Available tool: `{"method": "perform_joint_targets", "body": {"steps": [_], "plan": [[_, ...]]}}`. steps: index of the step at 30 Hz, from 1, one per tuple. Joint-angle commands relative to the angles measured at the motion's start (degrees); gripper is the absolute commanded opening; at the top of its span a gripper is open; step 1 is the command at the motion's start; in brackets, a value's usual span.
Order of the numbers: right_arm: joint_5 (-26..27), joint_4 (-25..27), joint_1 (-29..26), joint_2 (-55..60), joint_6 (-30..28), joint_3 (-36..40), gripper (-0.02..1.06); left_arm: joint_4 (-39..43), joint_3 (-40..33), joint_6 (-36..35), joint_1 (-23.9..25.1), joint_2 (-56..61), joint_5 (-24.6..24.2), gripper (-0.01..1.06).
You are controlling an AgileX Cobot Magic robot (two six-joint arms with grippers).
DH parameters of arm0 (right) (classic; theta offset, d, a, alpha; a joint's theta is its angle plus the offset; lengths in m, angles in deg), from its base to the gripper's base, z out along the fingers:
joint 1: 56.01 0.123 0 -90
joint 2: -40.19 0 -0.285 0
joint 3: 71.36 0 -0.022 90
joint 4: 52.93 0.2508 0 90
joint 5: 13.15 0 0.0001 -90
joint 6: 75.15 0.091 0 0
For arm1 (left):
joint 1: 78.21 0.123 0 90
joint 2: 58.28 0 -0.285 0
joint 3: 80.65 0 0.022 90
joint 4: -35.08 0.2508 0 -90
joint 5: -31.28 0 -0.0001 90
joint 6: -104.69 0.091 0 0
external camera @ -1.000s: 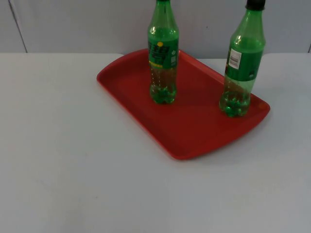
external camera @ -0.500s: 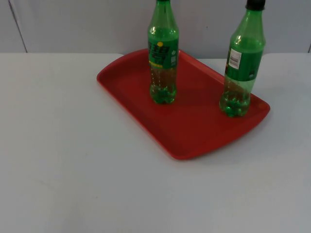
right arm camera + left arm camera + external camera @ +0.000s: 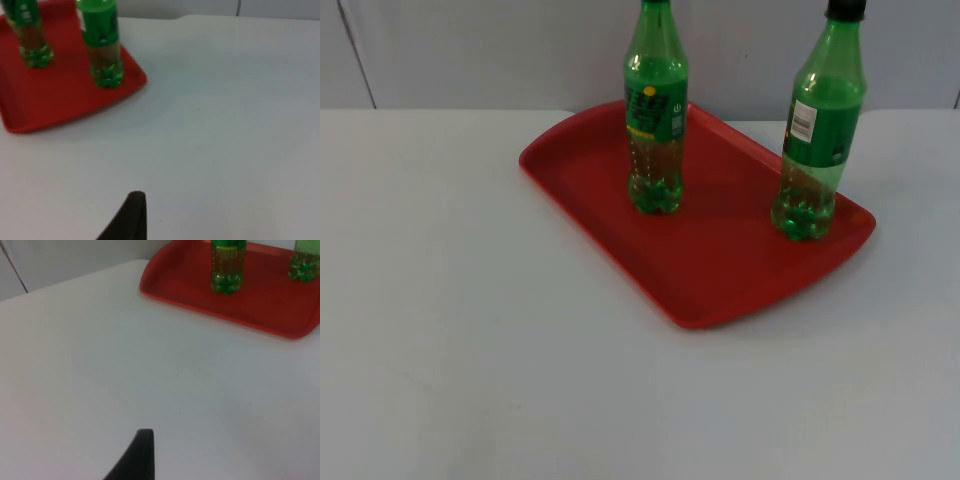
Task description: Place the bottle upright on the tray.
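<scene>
Two green plastic bottles stand upright on a red tray (image 3: 720, 262) at the back of the white table. One bottle (image 3: 655, 130) with a yellow-marked label is near the tray's middle. The other bottle (image 3: 817, 140), black-capped with a white label patch, is at the tray's right corner. My left gripper (image 3: 142, 452) hangs over bare table well short of the tray (image 3: 270, 307) and the middle bottle (image 3: 227, 267). Over the table to the right of the tray (image 3: 55, 97), my right gripper (image 3: 132, 215) is likewise apart from the black-capped bottle (image 3: 102, 45). Neither gripper touches anything.
A grey partition wall (image 3: 470, 50) closes the table behind the tray. White table top (image 3: 520, 380) spreads in front of and to both sides of the tray.
</scene>
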Motion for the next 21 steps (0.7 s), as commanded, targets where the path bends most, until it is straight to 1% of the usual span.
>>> {"method": "perform_joint_targets", "body": {"steps": [1,4,21], "plan": [[0.05,0.18,-2.0,-0.18,0.12,0.11,1.05,0.28,-0.2,0.0,-0.43,0.19,0.25,1.05],[0.05,0.18,-3.66,-0.18,0.12,0.11,1.05,0.28,-0.2,0.0,-0.43,0.19,0.25,1.05],[0.05,0.01,-3.66,-0.18,0.12,0.11,1.05,0.28,-0.2,0.0,-0.43,0.19,0.25,1.05]]}}
